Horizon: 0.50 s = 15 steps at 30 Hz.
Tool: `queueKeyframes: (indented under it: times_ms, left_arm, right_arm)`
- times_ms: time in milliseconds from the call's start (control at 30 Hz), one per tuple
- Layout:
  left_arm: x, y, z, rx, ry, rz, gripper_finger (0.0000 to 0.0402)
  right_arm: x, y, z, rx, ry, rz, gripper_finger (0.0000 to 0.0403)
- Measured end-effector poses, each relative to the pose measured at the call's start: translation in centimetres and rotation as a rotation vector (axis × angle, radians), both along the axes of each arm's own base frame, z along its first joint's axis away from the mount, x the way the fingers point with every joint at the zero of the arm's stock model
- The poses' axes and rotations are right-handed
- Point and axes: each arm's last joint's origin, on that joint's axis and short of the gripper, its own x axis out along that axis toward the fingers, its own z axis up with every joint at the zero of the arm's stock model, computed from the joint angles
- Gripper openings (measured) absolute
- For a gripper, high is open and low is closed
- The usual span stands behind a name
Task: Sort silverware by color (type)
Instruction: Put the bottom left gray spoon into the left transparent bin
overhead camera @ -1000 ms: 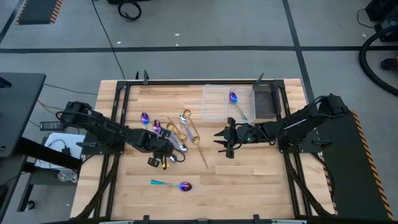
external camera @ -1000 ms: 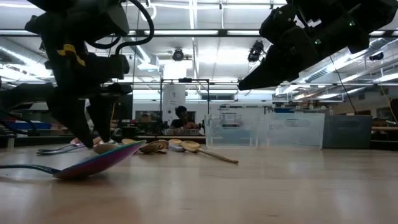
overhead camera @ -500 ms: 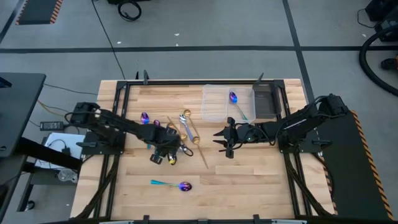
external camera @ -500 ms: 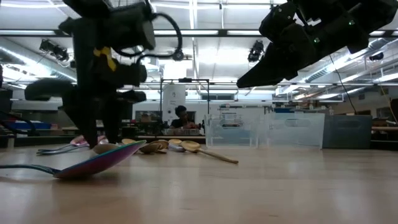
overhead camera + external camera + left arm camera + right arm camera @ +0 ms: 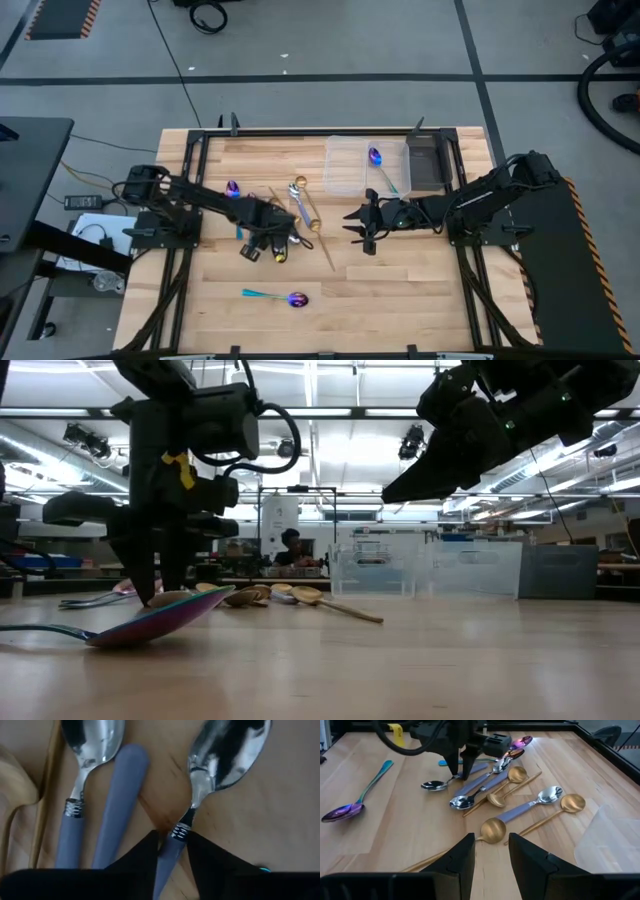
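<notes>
1. silver spoon with a lilac handle [image 5: 220,755] lies flat on the wood table [image 5: 400,270] in the mixed pile, so the left gripper [image 5: 169,851] comes from above; its fingers straddle the handle, apart, not clamped.
2. right gripper [image 5: 491,851] waits mid-table, fingers apart, empty.
3. one purple spoon [image 5: 379,163] is already in the clear tray [image 5: 345,178].

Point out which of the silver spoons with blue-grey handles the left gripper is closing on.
The left gripper straddles the handle of the silver spoon lying apart on bare wood, its neck between the fingers; the other spoon lies beside a loose blue-grey handle.
</notes>
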Motion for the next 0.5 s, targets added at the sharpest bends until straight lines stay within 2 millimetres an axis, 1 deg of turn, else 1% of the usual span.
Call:
queueKeyframes:
  times_ms: [167, 300, 433, 500]
  left_arm:
    - [-0.22, -0.66, -0.03, 0.004, 0.013, -0.012, 0.0051]
    - [-0.32, -0.86, -0.05, -0.001, 0.021, -0.004, 0.0049]
    - [-0.37, -1.05, -0.06, 0.008, 0.02, 0.037, 0.0049]
    - [-0.24, -1.09, 0.25, 0.006, 0.012, 0.07, 0.0049]
  right_arm:
    - [-0.03, 0.16, -0.02, -0.001, 0.002, 0.003, 0.0129]
    - [-0.07, 0.06, -0.07, -0.014, 0.007, -0.024, 0.0129]
    - [-0.22, 0.01, -0.04, 0.003, 0.017, -0.037, 0.0129]
    - [-0.39, -0.19, 0.24, 0.007, 0.013, -0.058, 0.0129]
